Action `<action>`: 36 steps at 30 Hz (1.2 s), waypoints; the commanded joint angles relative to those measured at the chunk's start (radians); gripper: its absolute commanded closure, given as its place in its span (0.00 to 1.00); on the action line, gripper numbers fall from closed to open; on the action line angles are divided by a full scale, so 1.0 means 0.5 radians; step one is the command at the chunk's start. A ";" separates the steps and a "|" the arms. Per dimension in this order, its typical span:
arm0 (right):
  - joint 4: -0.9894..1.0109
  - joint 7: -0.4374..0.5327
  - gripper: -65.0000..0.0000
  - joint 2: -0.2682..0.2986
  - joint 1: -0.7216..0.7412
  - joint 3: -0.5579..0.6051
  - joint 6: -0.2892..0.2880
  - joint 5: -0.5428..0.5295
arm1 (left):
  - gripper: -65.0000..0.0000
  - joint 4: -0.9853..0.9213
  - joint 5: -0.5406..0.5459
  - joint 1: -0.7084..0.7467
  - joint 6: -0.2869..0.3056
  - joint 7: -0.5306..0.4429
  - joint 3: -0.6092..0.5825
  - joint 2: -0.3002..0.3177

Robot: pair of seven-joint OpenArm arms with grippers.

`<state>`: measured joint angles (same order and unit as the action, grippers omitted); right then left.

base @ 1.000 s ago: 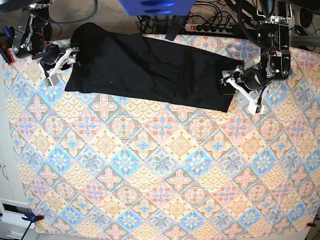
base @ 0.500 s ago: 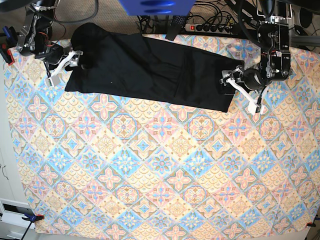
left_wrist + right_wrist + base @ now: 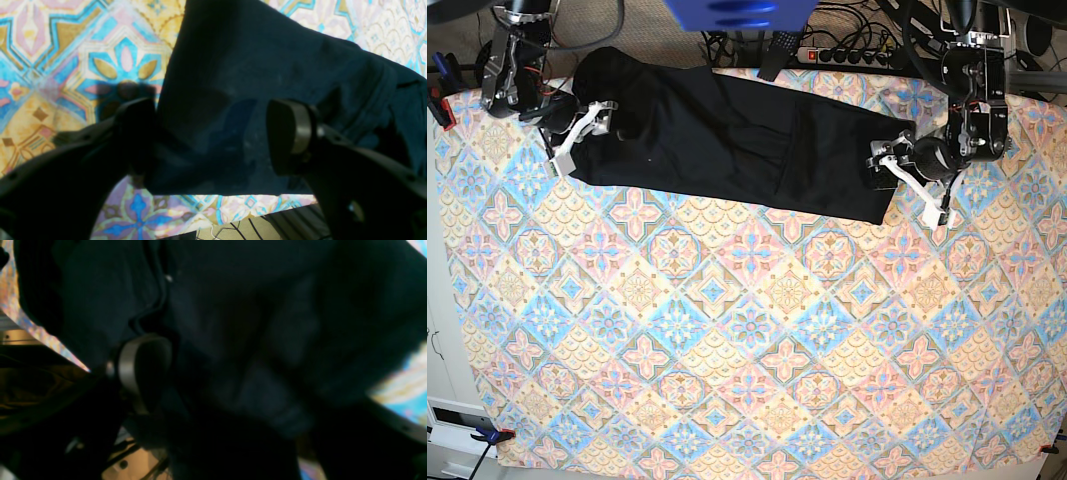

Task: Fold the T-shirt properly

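Note:
The black T-shirt (image 3: 727, 140) lies as a long folded strip across the far part of the patterned tablecloth (image 3: 747, 340). In the base view my right gripper (image 3: 579, 133) stands at the shirt's left end, its jaws open over the cloth. In the right wrist view dark T-shirt cloth (image 3: 233, 306) fills the space between the spread fingers (image 3: 143, 370). My left gripper (image 3: 910, 185) sits at the shirt's right end. The left wrist view shows a T-shirt corner (image 3: 253, 66) lying between its wide-apart fingers (image 3: 290, 133), with neither pad pressing on it.
A power strip (image 3: 847, 55) and cables lie beyond the table's far edge. A blue object (image 3: 737, 12) hangs over the top middle. Clamps hold the tablecloth at the left edge (image 3: 437, 105) and front left corner (image 3: 492, 435).
My right gripper has moved rightward in the base view, from beside the shirt's left edge onto its left end. The left arm has not moved.

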<state>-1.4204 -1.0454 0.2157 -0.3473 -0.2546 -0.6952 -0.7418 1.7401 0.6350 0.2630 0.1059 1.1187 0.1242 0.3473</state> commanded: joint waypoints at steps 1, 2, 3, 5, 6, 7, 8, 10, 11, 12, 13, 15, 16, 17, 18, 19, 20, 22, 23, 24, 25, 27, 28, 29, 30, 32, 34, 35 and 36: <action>0.004 -0.099 0.34 -0.010 -0.019 0.023 -0.006 0.027 | 0.21 0.038 0.017 -0.018 0.008 -0.017 0.008 0.022; 0.004 -0.099 0.41 -0.013 -0.016 0.023 -0.006 0.027 | 0.21 0.038 0.017 -0.018 0.008 -0.017 0.008 0.022; 0.004 -0.099 0.50 -0.013 -0.013 0.023 -0.006 0.027 | 0.21 0.038 0.017 -0.018 0.008 -0.017 0.008 0.022; 0.004 -0.096 0.66 -0.013 -0.013 0.020 -0.006 0.027 | 0.21 0.038 0.017 -0.018 0.008 -0.017 0.008 0.022; 0.010 -0.096 0.76 -0.013 -0.013 0.011 -0.006 0.034 | 0.21 0.038 0.017 -0.021 0.008 -0.017 0.011 0.022; 0.019 -0.096 0.85 -0.013 -0.013 0.008 -0.006 0.034 | 0.21 0.038 0.017 -0.021 0.008 -0.017 0.011 0.022; 0.022 -0.096 0.93 -0.013 -0.010 0.004 -0.006 0.037 | 0.21 0.038 0.017 -0.021 0.008 -0.017 0.011 0.022; 0.022 -0.096 1.00 -0.010 0.052 0.004 -0.006 0.037 | 0.21 0.038 0.017 -0.021 0.008 -0.017 0.011 0.022; 0.022 -0.096 1.00 -0.010 0.082 0.004 -0.006 0.037 | 0.21 0.038 0.017 -0.021 0.008 -0.017 0.011 0.022; 0.022 -0.096 0.99 -0.010 0.113 0.004 -0.006 0.037 | 0.21 0.038 0.017 -0.021 0.008 -0.017 0.011 0.022; 0.022 -0.096 1.00 -0.003 0.135 0.004 -0.006 0.037 | 0.21 0.038 0.017 -0.021 0.008 -0.020 0.011 0.022; 0.025 -0.096 1.00 0.006 0.150 -0.002 -0.006 0.040 | 0.21 0.038 0.017 -0.021 0.008 -0.020 0.014 0.022; 0.025 -0.096 1.00 0.024 0.156 -0.020 -0.006 0.043 | 0.21 0.038 0.017 -0.021 0.008 -0.020 0.014 0.022; 0.025 -0.096 1.00 0.061 0.175 -0.042 -0.006 0.043 | 0.21 0.056 0.017 -0.021 0.008 -0.020 0.014 0.022; 0.025 -0.096 1.00 0.095 0.208 -0.051 -0.006 0.043 | 0.21 0.078 0.017 -0.021 0.008 -0.020 0.014 0.022; 0.028 -0.096 1.00 0.129 0.230 -0.057 -0.006 0.055 | 0.21 0.112 0.017 -0.018 0.008 -0.020 0.014 0.022; 0.028 -0.096 1.00 0.156 0.248 -0.063 -0.006 0.089 | 0.21 0.139 0.017 -0.015 0.008 -0.020 0.017 0.022; 0.028 -0.096 1.00 0.208 0.291 -0.066 -0.006 0.172 | 0.21 0.192 0.017 -0.009 0.008 -0.017 0.017 0.022; 0.028 -0.096 1.00 0.233 0.316 -0.066 -0.006 0.227 | 0.21 0.213 0.017 0.000 0.008 -0.014 0.042 0.022; 0.028 -0.096 1.00 0.254 0.334 -0.066 -0.006 0.273 | 0.21 0.225 0.017 0.019 0.008 -0.014 0.082 0.022; 0.028 -0.096 1.00 0.279 0.353 -0.066 -0.006 0.325 | 0.21 0.238 0.017 0.028 0.008 -0.014 0.109 0.022; 0.028 -0.096 1.00 0.304 0.399 -0.066 -0.006 0.442 | 0.21 0.241 0.033 0.034 0.008 -0.014 0.140 0.022; 0.028 -0.096 1.00 0.313 0.417 -0.066 -0.006 0.506 | 0.21 0.241 0.057 0.034 0.008 -0.014 0.143 0.022; 0.028 -0.096 1.00 0.316 0.435 -0.066 -0.006 0.558 | 0.22 0.241 0.085 0.037 0.008 -0.014 0.143 0.022; 0.028 -0.096 1.00 0.316 0.454 -0.066 -0.006 0.617 | 0.22 0.241 0.113 0.037 0.008 -0.014 0.143 0.022; 0.010 -0.096 1.00 0.316 0.469 -0.066 -0.006 0.700 | 0.26 0.238 0.143 0.059 0.008 -0.011 0.180 0.022; -0.024 -0.096 1.00 0.316 0.475 -0.066 -0.006 0.739 | 0.39 0.238 0.168 0.080 0.008 -0.014 0.238 0.022; -0.051 -0.096 1.00 0.316 0.472 -0.066 -0.006 0.742 | 0.49 0.234 0.180 0.080 0.008 -0.014 0.250 0.022; -0.073 -0.096 1.00 0.316 0.466 -0.066 -0.006 0.739 | 0.57 0.234 0.183 0.083 0.008 -0.014 0.250 0.022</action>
<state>-1.4353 -1.1076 0.3538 -0.1246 -0.2817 -0.6956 -0.3622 1.8416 0.7033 0.3145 0.1020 1.1225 0.2481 0.3496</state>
